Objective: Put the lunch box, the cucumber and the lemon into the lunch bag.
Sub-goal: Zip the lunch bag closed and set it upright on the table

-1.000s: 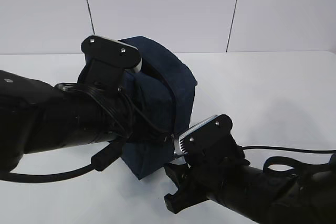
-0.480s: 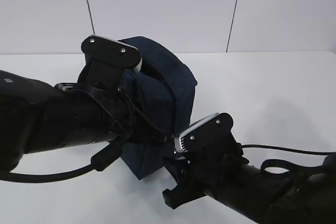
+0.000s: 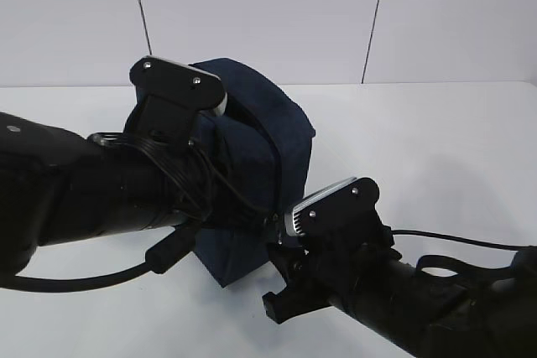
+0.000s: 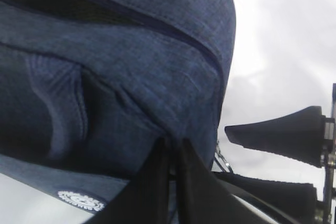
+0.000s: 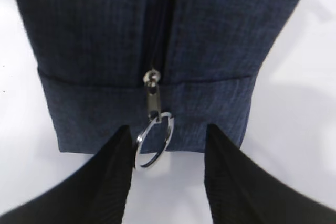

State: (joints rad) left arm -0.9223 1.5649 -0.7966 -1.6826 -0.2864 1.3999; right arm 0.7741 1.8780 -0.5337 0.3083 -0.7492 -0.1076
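Zipper step: left gripper point(image 4: 170, 182) pinches the lunch bag point(image 3: 256, 148) fabric while right gripper point(image 5: 167, 150), fingers spread, must close on the ring pull point(image 5: 153, 147).

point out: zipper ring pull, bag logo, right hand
zipper ring pull point(image 5: 153, 148): right wrist view, on the ring's metal rim.
logo point(image 4: 80, 200): left wrist view, on the white round print.
right hand point(image 5: 167, 169): right wrist view, midway between its open fingertips.

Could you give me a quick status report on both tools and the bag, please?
Left tool shut, pinching lunch bag fabric. Right tool open, straddling ring pull. Food items not in view.
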